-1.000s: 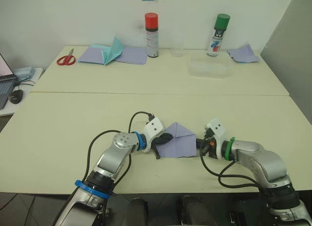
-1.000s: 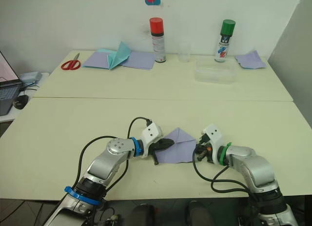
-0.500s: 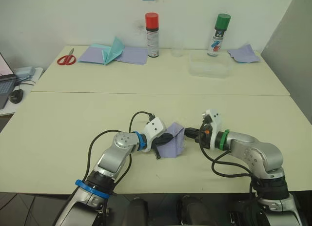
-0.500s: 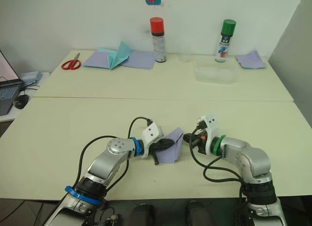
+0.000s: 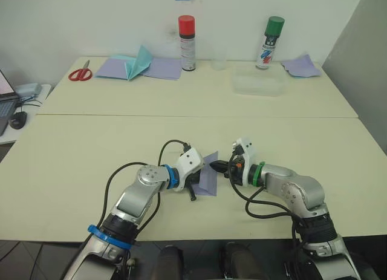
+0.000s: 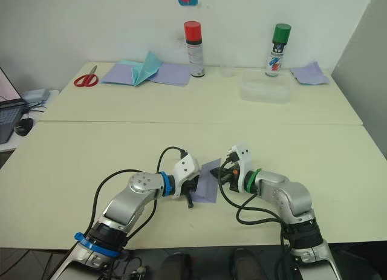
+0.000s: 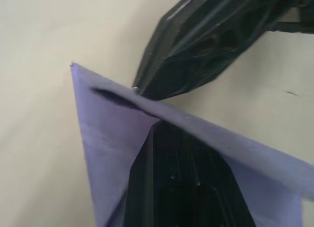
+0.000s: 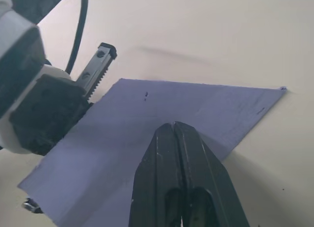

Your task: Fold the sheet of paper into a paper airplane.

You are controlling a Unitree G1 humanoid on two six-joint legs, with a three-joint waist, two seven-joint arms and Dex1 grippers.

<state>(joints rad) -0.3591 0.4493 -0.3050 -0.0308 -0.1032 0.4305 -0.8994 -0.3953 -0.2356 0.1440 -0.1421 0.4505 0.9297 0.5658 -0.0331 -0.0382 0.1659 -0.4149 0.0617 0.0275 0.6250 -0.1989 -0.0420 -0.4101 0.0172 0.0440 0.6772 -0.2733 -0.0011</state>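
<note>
— While both arms are meeting at the near edge of the table (image 5: 72, 153), what is each end effector doing?

— The right end effector (image 8: 174, 125) is pressing against the sheet of paper (image 5: 207, 180) with its two black fingers brought tight together, nothing between them. The left end effector (image 7: 156, 124) is reaching under the raised fold; its fingers are shut. A toothed rail on its body is poking out past the paper's edge.

— Where is the paper lying?

— Near the front middle, between the two end effectors, folded over and partly lifted off the table.

— And the containers?

— A clear plastic tray (image 5: 258, 84) is sitting at about one o'clock from the paper, well apart; whether anything is in it I cannot make out. A red-capped spray can (image 5: 187, 43) and a green-capped spray can (image 5: 269, 42) are standing upright along the far edge.
</note>
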